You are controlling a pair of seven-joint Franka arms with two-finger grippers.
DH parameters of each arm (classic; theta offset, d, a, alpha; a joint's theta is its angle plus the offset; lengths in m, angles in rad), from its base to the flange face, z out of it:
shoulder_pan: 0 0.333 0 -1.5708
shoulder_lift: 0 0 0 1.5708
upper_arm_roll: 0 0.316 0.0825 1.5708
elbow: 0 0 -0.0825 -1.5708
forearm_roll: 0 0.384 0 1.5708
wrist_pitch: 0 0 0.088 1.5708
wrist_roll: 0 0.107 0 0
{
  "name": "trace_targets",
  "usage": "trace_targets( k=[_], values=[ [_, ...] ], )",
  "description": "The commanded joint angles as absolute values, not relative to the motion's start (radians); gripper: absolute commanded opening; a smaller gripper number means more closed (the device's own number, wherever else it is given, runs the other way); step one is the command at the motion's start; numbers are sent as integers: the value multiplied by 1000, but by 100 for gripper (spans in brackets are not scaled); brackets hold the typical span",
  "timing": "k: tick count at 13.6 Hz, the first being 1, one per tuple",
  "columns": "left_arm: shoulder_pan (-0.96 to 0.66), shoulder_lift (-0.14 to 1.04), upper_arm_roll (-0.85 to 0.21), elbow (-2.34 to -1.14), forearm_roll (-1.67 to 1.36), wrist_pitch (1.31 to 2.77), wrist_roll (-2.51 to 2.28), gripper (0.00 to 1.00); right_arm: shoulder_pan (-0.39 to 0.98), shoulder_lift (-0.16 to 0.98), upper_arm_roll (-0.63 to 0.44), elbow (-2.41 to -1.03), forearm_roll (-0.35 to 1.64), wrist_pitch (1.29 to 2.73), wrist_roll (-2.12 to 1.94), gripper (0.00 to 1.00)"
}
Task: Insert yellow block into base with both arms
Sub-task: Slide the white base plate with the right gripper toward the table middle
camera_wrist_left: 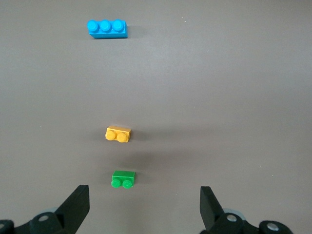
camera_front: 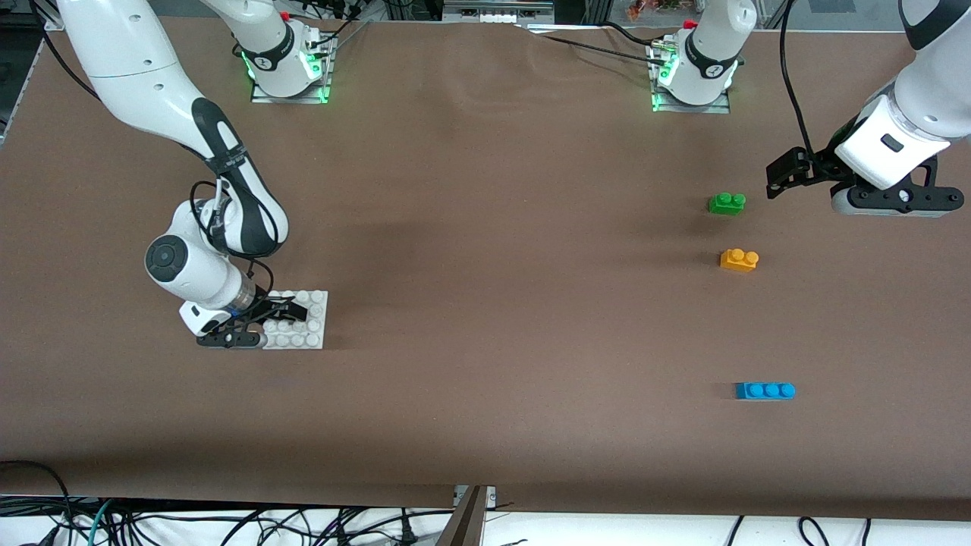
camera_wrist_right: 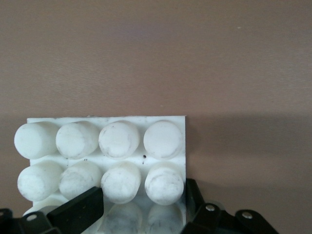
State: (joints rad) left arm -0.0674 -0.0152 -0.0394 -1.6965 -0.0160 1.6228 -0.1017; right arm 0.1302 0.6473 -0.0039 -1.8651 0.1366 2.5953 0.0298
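The base (camera_front: 305, 320) lies flat on the brown surface (camera_front: 485, 303), toward the right arm's end, and serves as the reference here. The right pincer (camera_front: 284, 312) is down at the base, its fingers clamped on the plate's edge; the right wrist view shows one black finger (camera_wrist_right: 78, 210) over a row of white studs and the other against the plate's side.

The yellow block (camera_front: 739, 259) rests on the surface well apart from the base, toward the left arm's end, studs up, untouched. A green brick (camera_front: 727, 203) sits near the yellow block, farther from the front camera than the base. A blue brick (camera_front: 765, 390) with three studs lies nearer to the front camera than the base, also toward the left arm's end.

The left pincer (camera_front: 834, 182) hangs in the air over bare surface beside the green brick, well apart from the base. Its fingers (camera_wrist_left: 75, 207) are spread wide and hold nothing.
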Motion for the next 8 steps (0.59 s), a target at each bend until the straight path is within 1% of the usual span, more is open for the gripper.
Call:
trace_targets(
  k=[1,5,7,8],
  values=[
    [-71,-9,-34,-1678,-35,1609,-103,100,192,703,-6,-1825,141,2620,113,76],
    [-71,-9,-34,-1678,-35,1609,-103,100,250,747,-9,-1810,137,2693,196,76],
    [-71,-9,-34,-1678,-35,1609,-103,100,308,776,-20,-1772,135,2701,277,76],
    [-71,-9,-34,-1678,-35,1609,-103,100,351,790,-47,-1750,135,2700,310,76]
  ],
)
